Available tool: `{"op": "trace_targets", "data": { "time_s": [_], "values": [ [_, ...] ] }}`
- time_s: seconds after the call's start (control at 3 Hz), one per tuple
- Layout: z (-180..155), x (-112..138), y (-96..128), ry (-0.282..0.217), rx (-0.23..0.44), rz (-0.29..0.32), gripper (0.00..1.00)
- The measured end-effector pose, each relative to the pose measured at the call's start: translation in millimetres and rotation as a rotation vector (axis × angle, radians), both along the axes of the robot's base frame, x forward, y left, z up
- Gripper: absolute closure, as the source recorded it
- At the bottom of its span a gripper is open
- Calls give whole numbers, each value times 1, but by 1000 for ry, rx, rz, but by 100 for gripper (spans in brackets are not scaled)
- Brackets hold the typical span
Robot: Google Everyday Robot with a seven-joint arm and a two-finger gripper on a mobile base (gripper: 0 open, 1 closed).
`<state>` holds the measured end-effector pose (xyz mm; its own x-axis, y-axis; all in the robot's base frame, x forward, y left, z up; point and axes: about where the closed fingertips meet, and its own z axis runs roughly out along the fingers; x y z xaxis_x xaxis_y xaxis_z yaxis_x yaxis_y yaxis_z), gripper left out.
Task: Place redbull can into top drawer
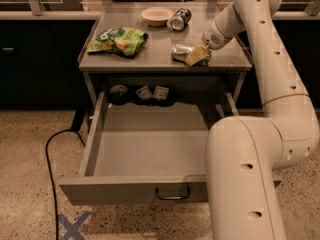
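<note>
The redbull can, silver, lies on its side on the cabinet top, right of centre. My gripper is down at the can's right end, touching it or almost touching it, with the arm coming in from the upper right. The top drawer is pulled wide open below the cabinet top. Its inside is bare except for small items at the back, and its front panel with the small metal bar handle faces me.
A green chip bag lies at the left of the cabinet top. A white bowl and a darker black-and-silver can are at the back. Small items sit at the back of the drawer. My arm's lower link covers the drawer's right front. A black cable runs across the floor at the left.
</note>
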<state>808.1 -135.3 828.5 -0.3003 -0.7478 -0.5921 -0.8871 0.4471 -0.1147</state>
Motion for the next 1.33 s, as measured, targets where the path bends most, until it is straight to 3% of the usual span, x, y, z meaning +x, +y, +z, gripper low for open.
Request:
{"op": "trace_targets", "data": {
  "time_s": [0.67, 1.0, 1.33],
  "values": [
    [1, -78, 34, 174, 156, 156, 100],
    [-5, -123, 49, 243, 154, 244, 100],
    [-15, -152, 51, 231, 40, 296, 100]
  ]
}}
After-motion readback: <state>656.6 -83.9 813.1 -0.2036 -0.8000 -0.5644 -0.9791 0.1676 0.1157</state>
